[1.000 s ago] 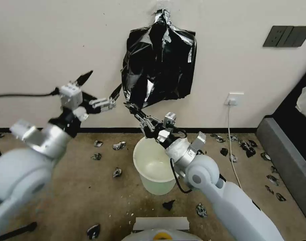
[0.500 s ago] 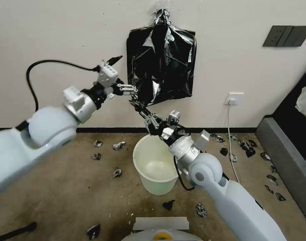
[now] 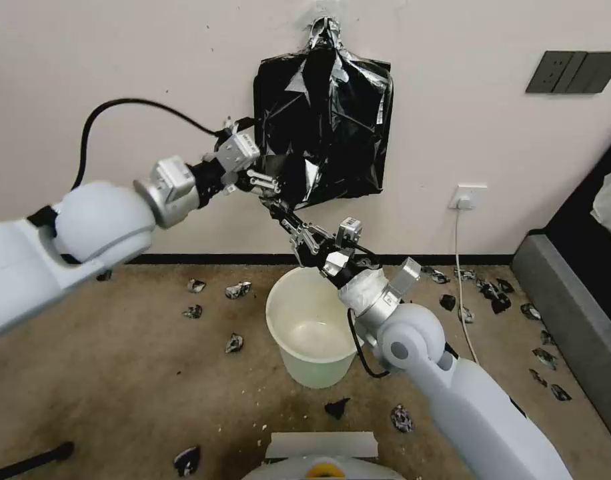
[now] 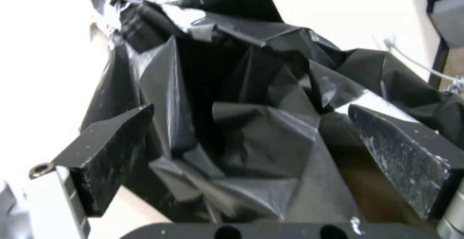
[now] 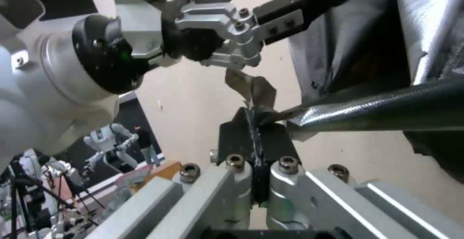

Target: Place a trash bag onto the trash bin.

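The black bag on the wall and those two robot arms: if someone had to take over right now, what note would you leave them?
Right gripper: shut, pinching the lower corner of the trash bag, which hangs from the wall.
Left gripper: open, fingers spread on either side of the bag's crinkled lower part, not closed on it.
Trash bin: upright on the floor below the bag, no bag on it.
Done: one corner of the bag is gripped.
Left: close the left gripper on the bag, pull it off the wall, open it and fit it over the bin's rim.
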You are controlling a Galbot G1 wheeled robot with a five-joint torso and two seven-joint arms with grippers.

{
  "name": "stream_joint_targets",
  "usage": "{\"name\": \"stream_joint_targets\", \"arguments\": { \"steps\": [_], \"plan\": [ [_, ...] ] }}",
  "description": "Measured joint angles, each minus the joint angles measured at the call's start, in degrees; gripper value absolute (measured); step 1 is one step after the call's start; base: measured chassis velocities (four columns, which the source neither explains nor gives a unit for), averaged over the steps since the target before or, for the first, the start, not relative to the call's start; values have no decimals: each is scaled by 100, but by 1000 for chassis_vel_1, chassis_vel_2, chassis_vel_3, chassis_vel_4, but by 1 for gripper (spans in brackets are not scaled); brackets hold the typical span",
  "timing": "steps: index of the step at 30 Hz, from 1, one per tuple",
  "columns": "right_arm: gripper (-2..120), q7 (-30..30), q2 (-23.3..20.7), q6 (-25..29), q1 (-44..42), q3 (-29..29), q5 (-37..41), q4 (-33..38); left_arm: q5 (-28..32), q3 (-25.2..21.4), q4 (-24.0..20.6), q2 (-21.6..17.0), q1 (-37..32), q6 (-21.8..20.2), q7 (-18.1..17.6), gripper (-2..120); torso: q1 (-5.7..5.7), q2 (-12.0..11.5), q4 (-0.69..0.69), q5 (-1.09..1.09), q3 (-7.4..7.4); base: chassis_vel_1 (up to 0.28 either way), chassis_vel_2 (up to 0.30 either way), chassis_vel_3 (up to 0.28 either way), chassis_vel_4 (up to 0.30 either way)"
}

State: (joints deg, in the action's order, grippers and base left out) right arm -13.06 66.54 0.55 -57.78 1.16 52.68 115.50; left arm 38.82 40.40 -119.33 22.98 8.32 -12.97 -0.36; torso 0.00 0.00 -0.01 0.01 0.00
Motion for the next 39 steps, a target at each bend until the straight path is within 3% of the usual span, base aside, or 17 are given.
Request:
{"name": "stream_joint_targets", "arguments": {
  "steps": [3, 7, 12, 16, 18, 25, 26, 32, 36, 39],
  "plan": [
    [0, -12, -20, 6, -99, -101, 8, 53, -40, 597, 89, 129, 611, -237, 87, 100, 0, 0, 0, 0, 0, 0, 0, 0, 0],
    [0, -17, -25, 10, -115, -140, 26, 85, -41, 1023, 134, 188, 1035, -472, 165, 100, 0, 0, 0, 0, 0, 0, 0, 0, 0],
    [0, -22, -25, 15, -118, -159, 41, 97, -40, 1414, 144, 243, 1453, -652, 229, 99, 0, 0, 1, 0, 0, 0, 0, 0, 0],
    [0, -38, -25, 24, -135, -203, 59, 99, -20, 1627, 170, 339, 1696, -742, 232, 90, 0, 0, 1, -1, 0, 0, 0, 0, 0],
    [0, -55, -25, 32, -167, -242, 76, 99, 32, 1791, 235, 453, 1891, -834, 191, 77, 0, 0, 1, -1, 0, 0, 0, 0, 0],
    [0, -64, -30, 37, -253, -357, 147, 171, 209, 1999, 284, 624, 2130, -1041, 88, 58, 0, 0, 1, -1, 0, 0, 0, 0, 0],
    [0, -64, -39, 37, -279, -401, 163, 203, 283, 2044, 292, 665, 2180, -1133, 63, 50, 0, 0, 0, -1, 0, 0, 0, 0, 0],
    [0, -59, -72, 39, -381, -566, 231, 326, 288, 2113, 350, 715, 2266, -1456, -32, 27, 0, 0, 2, -1, 0, 0, 0, 0, 0],
    [0, -56, -83, 40, -521, -709, 239, 430, 276, 2115, 442, 852, 2266, -1485, -83, 17, 0, 0, 3, -1, 0, 0, 0, 0, 0],
    [0, -45, -108, 39, -709, -881, 232, 566, 329, 2101, 548, 1054, 2255, -1482, -195, 2, 0, 0, -2, 0, 0, 0, 0, 0, 0]
  ]
}}
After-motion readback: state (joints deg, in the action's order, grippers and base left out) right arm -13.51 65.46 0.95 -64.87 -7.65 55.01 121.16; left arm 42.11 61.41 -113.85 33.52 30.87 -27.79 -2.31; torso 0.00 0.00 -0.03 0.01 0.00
